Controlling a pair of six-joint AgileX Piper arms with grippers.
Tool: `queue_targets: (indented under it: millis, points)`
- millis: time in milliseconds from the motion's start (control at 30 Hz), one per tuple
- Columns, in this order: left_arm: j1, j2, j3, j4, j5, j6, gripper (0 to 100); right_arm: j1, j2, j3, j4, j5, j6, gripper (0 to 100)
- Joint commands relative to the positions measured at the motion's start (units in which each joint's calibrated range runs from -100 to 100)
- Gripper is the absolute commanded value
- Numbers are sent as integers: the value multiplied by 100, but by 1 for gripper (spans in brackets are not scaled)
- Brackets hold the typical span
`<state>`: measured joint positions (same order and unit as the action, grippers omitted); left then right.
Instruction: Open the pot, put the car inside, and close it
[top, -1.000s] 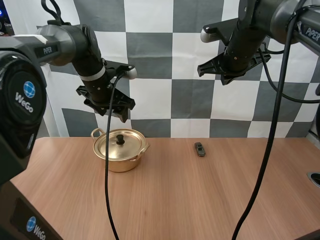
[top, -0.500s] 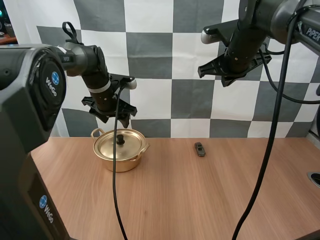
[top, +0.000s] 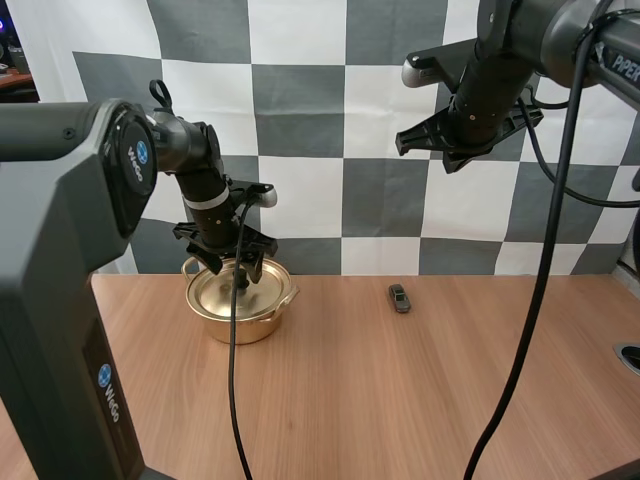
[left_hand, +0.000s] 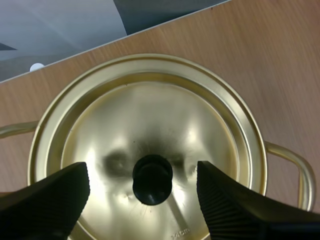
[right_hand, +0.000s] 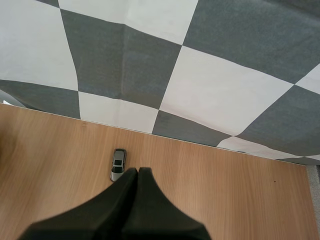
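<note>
Left wrist view: spread fingers (left_hand: 50, 200) flank lid knob (left_hand: 152, 179).

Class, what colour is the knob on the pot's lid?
The knob is black, on a gold lid; clearest in the left wrist view.

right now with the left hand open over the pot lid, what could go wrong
1. The left hand is open around the knob of the lid, which sits a little off centre between the fingers; closing could nudge the lid or slip off.
2. The lid sits inside the rim of the pot; the pot may lift or drag along.
3. The car is small and the right hand is shut, well above it; a poor pinch could flick it away.
</note>
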<state>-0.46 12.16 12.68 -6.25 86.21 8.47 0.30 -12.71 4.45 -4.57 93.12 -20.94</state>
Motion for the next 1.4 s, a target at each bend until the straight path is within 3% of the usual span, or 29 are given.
queue_targets:
  millis: [0, 233, 567, 600, 733, 1067, 1367]
  points:
    - [-3, 45, 2, -48, -6, 5, 100, -4, -2, 8, -5, 0, 0, 0]
    - [-3, 308, 2, -326, 56, 129, 100, -4, -2, 8, -5, 0, 0, 0]
    - [-3, 319, 2, -185, 99, 119, 100, -4, -2, 8, -5, -68, 0, 0]
    - [-3, 319, 2, -96, 99, 68, 91, -4, -2, 8, -5, -68, 0, 0]
    - [-3, 319, 2, 568, 27, -798, 1, -4, -2, 8, -5, -68, 0, 0]
    - [-3, 143, -13, 753, -357, -911, 1, -4, -2, 8, 5, -247, 0, 0]
    - [-3, -1016, -1078, -36, 234, -805, 0, -4, -2, 21, 5, -248, 0, 0]
